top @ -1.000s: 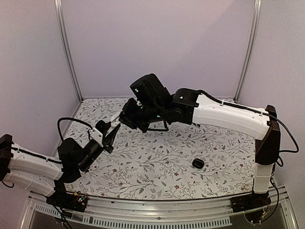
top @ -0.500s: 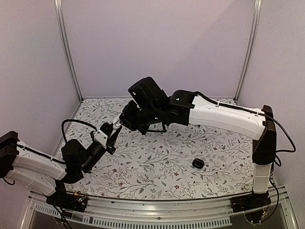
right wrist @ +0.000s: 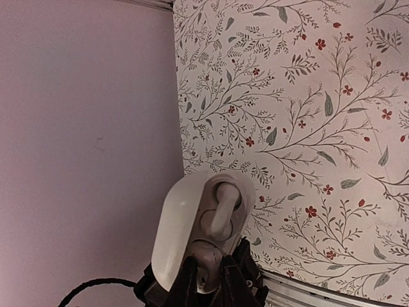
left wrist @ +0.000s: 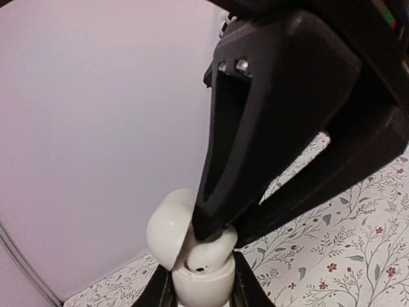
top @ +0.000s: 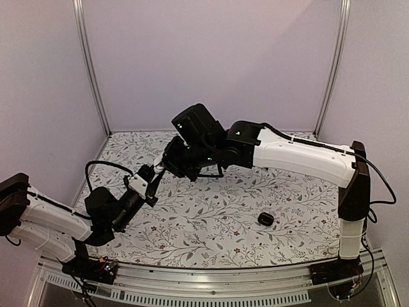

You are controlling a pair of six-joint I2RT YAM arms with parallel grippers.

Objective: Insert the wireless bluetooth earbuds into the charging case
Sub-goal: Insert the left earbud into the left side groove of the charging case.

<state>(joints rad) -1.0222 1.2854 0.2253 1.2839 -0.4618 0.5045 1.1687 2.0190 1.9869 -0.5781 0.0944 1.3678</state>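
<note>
charging case (right wrist: pixel 192 224) sits in left gripper (top: pixel 155 174), seemingly open

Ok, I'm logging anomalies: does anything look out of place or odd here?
Nothing damaged or spilled. The only stray is the black case, lying alone on the table at right, away from the white case the left claw holds open midair.

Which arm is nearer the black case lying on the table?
Right. The base column of the right arm stands right of the black case; the left arm, gripping the white charging case, is far off to its left.
</note>
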